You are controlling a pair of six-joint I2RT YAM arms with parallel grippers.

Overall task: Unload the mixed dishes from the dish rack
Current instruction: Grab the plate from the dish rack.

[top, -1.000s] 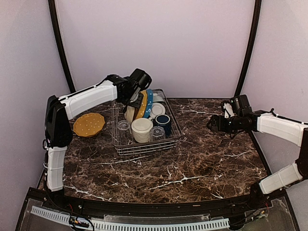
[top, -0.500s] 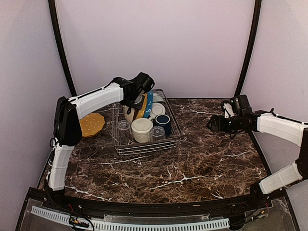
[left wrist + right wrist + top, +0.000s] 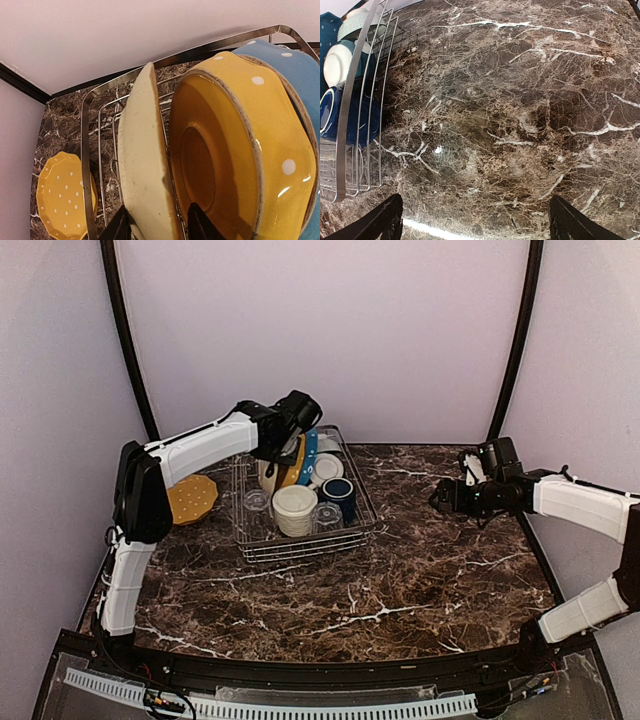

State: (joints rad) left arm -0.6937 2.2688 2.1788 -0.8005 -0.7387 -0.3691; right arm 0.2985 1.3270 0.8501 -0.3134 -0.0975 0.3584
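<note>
Left tool (image 3: pixel 159 227) astride cream ceramic plate (image 3: pixel 142 165) in silver wire dish rack (image 3: pixel 300 545), 11 o'clock on worktop (image 3: pixel 400 580).
Fingers (image 3: pixel 120 229) flanked its rim; pinched or not, could not tell. Best to close square and lift straight up, clear of the yellow dotted plate (image 3: pixel 240 150) at its 3 o'clock. Right tool (image 3: pixel 475 210) gaped, idle. A second earlier the left fingers stood wider.

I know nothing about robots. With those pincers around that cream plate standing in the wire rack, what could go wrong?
The left gripper straddles only the thin rim of the cream plate, so a lift might slip or tilt it. One finger sits in the narrow gap beside the yellow plate; pulling out could knock it into the blue plate behind. The plate could also catch on the dish rack and drag it.
</note>
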